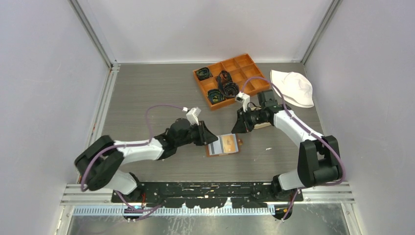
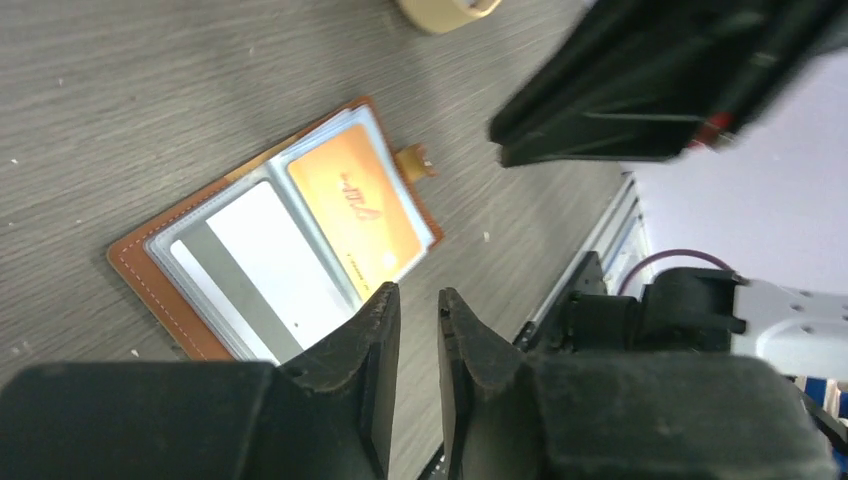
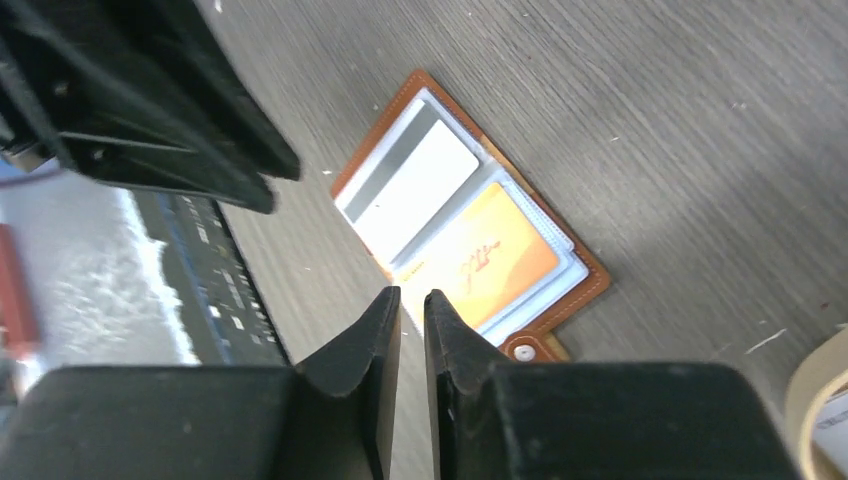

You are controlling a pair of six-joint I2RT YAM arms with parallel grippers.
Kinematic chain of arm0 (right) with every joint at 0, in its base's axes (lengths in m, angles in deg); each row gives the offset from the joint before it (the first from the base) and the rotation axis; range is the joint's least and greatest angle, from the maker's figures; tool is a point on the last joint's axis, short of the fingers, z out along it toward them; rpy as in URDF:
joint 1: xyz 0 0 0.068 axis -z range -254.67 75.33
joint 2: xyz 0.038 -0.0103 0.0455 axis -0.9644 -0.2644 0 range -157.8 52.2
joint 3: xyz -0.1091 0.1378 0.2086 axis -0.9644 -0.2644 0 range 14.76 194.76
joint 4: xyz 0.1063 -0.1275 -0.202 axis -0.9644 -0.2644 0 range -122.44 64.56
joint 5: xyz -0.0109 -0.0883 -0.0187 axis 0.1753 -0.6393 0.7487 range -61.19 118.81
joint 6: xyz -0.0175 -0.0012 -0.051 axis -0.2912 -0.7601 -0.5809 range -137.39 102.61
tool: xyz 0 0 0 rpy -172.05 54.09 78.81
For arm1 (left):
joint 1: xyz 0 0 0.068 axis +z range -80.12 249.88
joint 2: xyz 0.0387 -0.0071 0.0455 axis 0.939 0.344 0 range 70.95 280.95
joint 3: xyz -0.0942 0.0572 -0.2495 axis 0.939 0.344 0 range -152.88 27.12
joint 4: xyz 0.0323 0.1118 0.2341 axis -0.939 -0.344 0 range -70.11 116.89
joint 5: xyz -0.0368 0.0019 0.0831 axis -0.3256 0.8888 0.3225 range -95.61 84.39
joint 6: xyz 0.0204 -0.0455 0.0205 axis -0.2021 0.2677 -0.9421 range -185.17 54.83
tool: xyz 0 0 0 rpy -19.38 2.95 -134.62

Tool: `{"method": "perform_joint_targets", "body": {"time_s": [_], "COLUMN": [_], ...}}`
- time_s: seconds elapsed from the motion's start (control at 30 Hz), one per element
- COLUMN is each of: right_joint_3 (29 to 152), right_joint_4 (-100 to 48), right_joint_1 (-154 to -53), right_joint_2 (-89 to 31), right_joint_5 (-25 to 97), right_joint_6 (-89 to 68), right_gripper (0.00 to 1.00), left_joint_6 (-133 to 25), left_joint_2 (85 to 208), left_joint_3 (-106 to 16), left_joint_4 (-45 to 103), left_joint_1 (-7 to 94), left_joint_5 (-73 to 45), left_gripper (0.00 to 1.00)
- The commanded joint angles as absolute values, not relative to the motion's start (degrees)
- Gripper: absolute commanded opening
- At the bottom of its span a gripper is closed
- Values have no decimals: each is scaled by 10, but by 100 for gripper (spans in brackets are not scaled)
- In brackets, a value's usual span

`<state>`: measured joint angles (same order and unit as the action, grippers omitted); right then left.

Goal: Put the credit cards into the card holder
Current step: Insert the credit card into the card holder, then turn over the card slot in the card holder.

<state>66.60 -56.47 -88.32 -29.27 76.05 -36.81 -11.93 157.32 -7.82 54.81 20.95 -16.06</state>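
The card holder (image 2: 145,280) lies open flat on the table (image 1: 147,98), toward the middle of its near edge, with its long axis running left to right. A white card (image 2: 265,265) and an orange card (image 2: 355,210) already sit in its sleeves. The left gripper (image 2: 418,295) is at the holder's left end and the right gripper (image 3: 412,298) at its right end. Both are parted only a slit and hold nothing, and the left looks slightly nearer.

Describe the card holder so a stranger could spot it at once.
On the grey table, look at the near middle, well in front of the orange compartment box. The card holder lies open and flat there: brown leather, alone in showing an orange card and a white card under clear sleeves.
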Motion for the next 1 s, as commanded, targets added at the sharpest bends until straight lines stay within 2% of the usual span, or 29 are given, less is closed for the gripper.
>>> {"method": "perform_joint_targets", "body": {"time_s": [0.0,0.07,0.17,0.23,0.37,0.63,0.97], "right_joint_3": [652,638,643,659,694,720,740], "right_joint_4": [-515,-483,-491,-518,-577,-621,-642], "right_joint_1": [-857,-853,-852,-850,-847,-847,-847], "right_joint_2": [-312,-324,-355,-382,-424,-458,-505], "right_joint_5": [860,855,838,821,785,745,748], "right_joint_6": [-211,-169,-153,-156,-171,-197,-201], "right_gripper": [23,28,35,35,34,33,32], "left_joint_6": [-209,-232,-236,-233,-232,-184,-152], "left_joint_2": [1468,1426,1373,1344,1318,1369,1476], "left_joint_3": [-32,-1,60,104,133,113,95], "left_joint_4": [592,600,635,673,693,722,804], "left_joint_1": [213,213,215,217,219,217,197], "left_joint_5": [-120,-99,-45,-21,-40,-126,-143], "left_gripper": [27,43,73,84,82,64,56]}}
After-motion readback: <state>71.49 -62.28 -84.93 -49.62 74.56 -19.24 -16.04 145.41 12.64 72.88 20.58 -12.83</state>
